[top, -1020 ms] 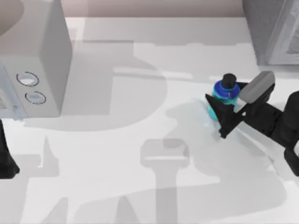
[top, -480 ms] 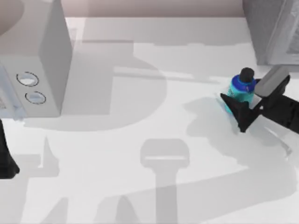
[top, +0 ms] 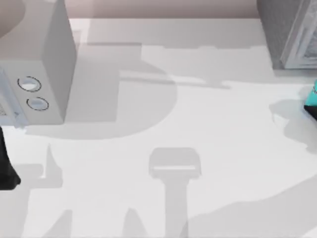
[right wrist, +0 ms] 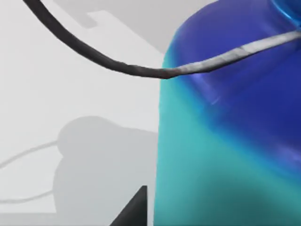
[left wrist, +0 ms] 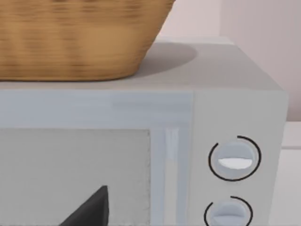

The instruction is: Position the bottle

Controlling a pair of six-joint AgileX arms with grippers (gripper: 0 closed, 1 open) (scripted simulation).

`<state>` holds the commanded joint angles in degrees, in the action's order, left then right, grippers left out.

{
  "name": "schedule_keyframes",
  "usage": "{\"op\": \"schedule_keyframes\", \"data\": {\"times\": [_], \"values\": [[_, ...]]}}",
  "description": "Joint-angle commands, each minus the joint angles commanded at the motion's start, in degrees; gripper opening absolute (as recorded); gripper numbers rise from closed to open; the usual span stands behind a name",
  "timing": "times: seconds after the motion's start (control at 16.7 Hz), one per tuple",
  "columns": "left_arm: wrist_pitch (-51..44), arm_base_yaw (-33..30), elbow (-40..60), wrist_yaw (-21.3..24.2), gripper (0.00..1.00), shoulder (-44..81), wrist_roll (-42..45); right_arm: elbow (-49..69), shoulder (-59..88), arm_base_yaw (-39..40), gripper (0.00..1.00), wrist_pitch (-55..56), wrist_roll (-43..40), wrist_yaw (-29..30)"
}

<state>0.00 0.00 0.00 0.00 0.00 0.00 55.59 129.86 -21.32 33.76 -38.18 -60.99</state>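
The bottle (top: 313,97) is at the counter's (top: 213,148) right edge, its cyan body and blue shoulder close against the right wrist camera. A dark tip of the right gripper (top: 312,113) lies just beside it; the fingers pinch it. The left arm (top: 6,168) rests at the left edge, by the microwave (top: 44,64) carrying a wicker basket (left wrist: 80,37).

Bottle (right wrist: 225,155): smooth, slightly glossy plastic look, cyan body and blue shoulder. Basket (left wrist: 80,37): woven wicker, rough. Microwave (left wrist: 197,117) and table (top: 198,148): smooth, matt.
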Motion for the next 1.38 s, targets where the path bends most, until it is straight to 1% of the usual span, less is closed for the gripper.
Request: {"op": "schedule_keyframes", "data": {"times": [0.3,0.48,0.6,1.08,1.2,1.38], "values": [[0.0,0.0,0.0,0.0,1.0,0.0,0.0,6.3,-3.1,-15.1,0.0,-24.8,-15.7,-13.6],[0.0,0.0,0.0,0.0,1.0,0.0,0.0,8.9,-4.7,-21.5,0.0,-34.3,-22.0,-19.6],[0.0,0.0,0.0,0.0,1.0,0.0,0.0,9.8,-5.3,-24.0,0.0,-37.6,-24.3,-22.0],[0.0,0.0,0.0,0.0,1.0,0.0,0.0,9.8,-5.1,-24.4,0.0,-37.7,-24.3,-22.6],[0.0,0.0,0.0,0.0,1.0,0.0,0.0,9.5,-4.5,-24.0,0.0,-34.5,-22.0,-22.4],[0.0,0.0,0.0,0.0,1.0,0.0,0.0,8.3,-3.0,-23.0,0.0,-25.8,-16.0,-21.7]]}}
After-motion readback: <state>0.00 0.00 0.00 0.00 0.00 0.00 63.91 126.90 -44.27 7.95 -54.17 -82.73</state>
